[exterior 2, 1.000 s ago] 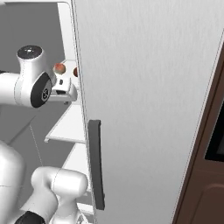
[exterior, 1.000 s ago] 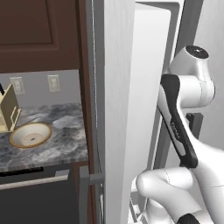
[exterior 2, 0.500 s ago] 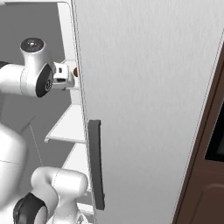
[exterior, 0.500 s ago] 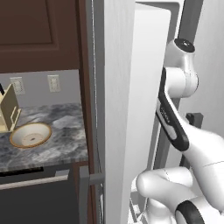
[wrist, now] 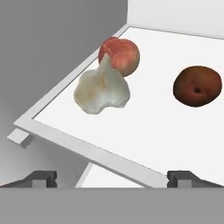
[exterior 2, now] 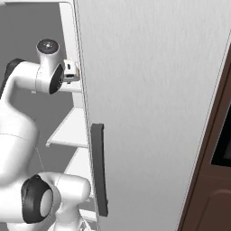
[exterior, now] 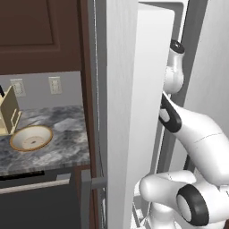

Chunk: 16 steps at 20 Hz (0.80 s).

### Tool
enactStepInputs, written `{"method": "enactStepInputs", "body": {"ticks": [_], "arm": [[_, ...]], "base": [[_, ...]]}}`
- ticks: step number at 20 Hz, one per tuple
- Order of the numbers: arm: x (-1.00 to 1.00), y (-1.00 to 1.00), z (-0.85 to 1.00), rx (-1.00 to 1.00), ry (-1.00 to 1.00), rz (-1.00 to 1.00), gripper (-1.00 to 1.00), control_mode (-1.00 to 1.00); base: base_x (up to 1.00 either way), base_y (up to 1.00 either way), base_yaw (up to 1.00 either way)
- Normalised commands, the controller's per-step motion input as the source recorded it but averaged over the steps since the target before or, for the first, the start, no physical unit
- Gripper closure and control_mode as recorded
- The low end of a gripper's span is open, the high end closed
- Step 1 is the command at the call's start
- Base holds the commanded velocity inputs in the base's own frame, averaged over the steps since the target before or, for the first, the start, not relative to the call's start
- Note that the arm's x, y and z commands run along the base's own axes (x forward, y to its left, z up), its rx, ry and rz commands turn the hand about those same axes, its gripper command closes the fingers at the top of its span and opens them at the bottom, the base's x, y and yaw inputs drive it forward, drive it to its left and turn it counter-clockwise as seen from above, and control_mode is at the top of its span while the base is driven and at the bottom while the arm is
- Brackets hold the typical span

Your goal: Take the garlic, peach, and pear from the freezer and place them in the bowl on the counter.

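In the hand view we see the fingers [wrist: 112,177] spread fully apart and holding nothing, their two dark tips standing at the lower left and lower right. The garlic [wrist: 101,90] lies ahead of them on a white freezer shelf [wrist: 144,131], near the shelf's front edge and well apart from either tip. It is a whitish-grey lumpy bulb with a short pointed neck. Just behind it, touching or nearly so, sits a reddish-pink peach [wrist: 120,55]; farther right, apart from both, rests a round dark reddish-brown fruit [wrist: 197,86] with a small dimple. In the left base view we see the bowl [exterior: 31,137], cream inside with a tan rim, on the dark marbled table [exterior: 62,145] beside the freezer [exterior: 118,112].
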Motion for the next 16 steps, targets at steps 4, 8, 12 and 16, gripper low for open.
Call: {"method": "enactStepInputs", "body": {"ticks": [4, 8, 12, 16], "arm": [[0.73, 0.00, 0.00, 0.01, 0.00, 0.05, -1.00, -1.00], [0.59, 0.10, 0.00, 0.00, 0.00, 0.04, -1.00, -1.00], [0.34, 0.21, 0.00, 0.00, 0.00, 0.04, -1.00, -1.00], [0.13, 0.26, 0.00, 0.00, 0.02, 0.06, -1.00, -1.00]], "base": [[0.00, 0.00, 0.00], [0.00, 0.00, 0.00], [0.00, 0.00, 0.00], [0.00, 0.00, 0.00]]}}
